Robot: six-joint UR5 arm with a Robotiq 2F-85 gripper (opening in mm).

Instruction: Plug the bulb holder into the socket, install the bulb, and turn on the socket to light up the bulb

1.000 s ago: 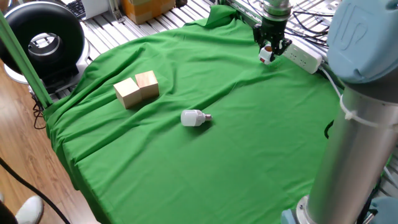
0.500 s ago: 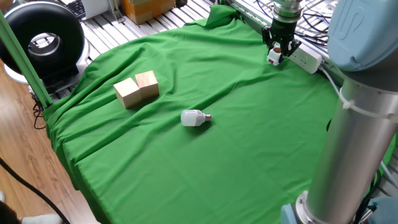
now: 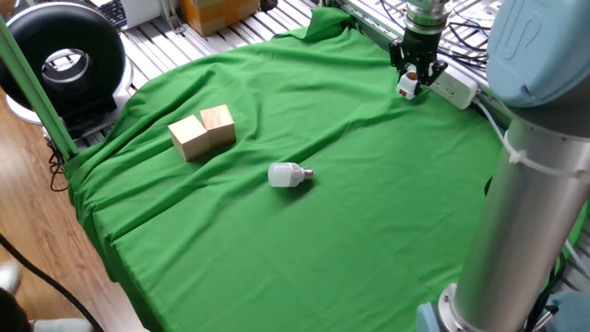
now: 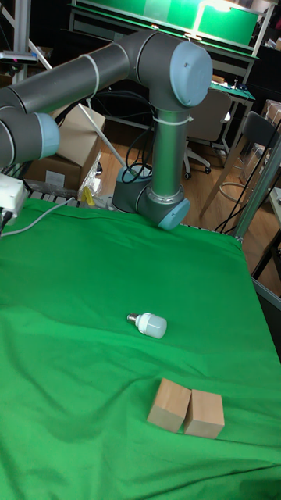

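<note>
Fixed view: green cloth (image 3: pixel 369 231) over table, hand (image 3: pixel 412 83) clamped on bulb holder (image 3: pixel 406 88).

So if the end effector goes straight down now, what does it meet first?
Probably the green cloth: the end effector points down, holding the bulb holder just beside the strip's far end. Depth is unclear, so it may land on the socket instead.
</note>
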